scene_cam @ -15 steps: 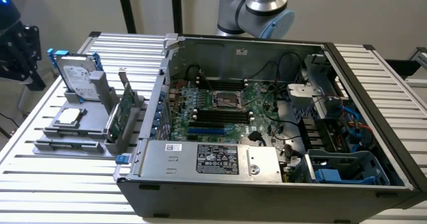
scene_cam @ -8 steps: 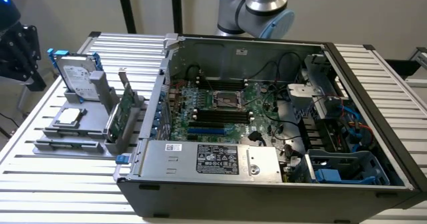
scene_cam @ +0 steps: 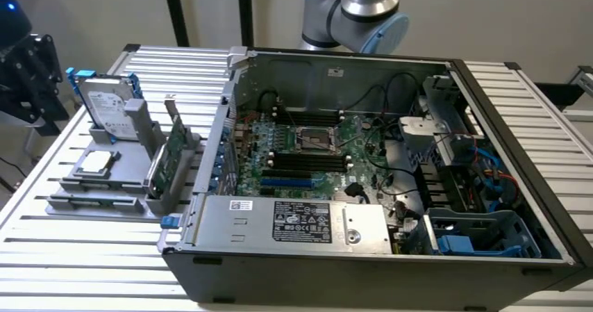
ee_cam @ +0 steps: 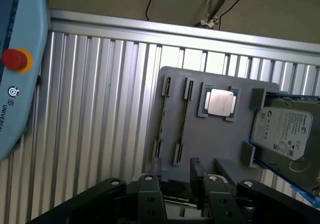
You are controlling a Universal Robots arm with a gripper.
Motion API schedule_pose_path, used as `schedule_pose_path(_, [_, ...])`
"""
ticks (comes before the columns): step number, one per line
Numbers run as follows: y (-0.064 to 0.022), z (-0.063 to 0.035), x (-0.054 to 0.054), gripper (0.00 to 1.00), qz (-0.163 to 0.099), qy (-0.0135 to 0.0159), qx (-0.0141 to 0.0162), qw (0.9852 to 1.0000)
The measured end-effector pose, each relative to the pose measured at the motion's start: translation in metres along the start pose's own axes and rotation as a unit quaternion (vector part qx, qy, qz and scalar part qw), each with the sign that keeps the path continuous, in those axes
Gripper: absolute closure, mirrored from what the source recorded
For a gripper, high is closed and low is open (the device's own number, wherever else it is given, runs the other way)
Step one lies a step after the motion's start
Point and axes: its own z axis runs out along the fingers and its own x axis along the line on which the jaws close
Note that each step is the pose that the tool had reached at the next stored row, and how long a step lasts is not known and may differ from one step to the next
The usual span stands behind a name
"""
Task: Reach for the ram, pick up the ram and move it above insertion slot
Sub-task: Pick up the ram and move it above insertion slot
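We find the exterior view evenly and softly lit, with the ribbed bench (scene_cam: 74,249) around the grey holder (scene_cam: 125,180) bright and pale, while the open case (scene_cam: 352,76) beside the holder sinks into shade inside. In the wrist view, the bench ribs past the holder glare white, and the processor (ee_cam: 220,102) in it gleams.

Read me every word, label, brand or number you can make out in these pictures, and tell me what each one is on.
"UNIVERS", cut off at the picture's edge: on the light blue teach pendant, near its red button.
Hard drive label: print too small to read.
Black label on the power supply: too small to read.
White sticker on the power supply: unreadable.
Processor chip: no legible marking.
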Motion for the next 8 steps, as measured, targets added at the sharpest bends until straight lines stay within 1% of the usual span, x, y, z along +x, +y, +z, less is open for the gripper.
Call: schedule_pose_path(8, [0.0000, 0.0145, 0.000, 0.64, 0.014, 0.0000, 0.0001, 0.9999])
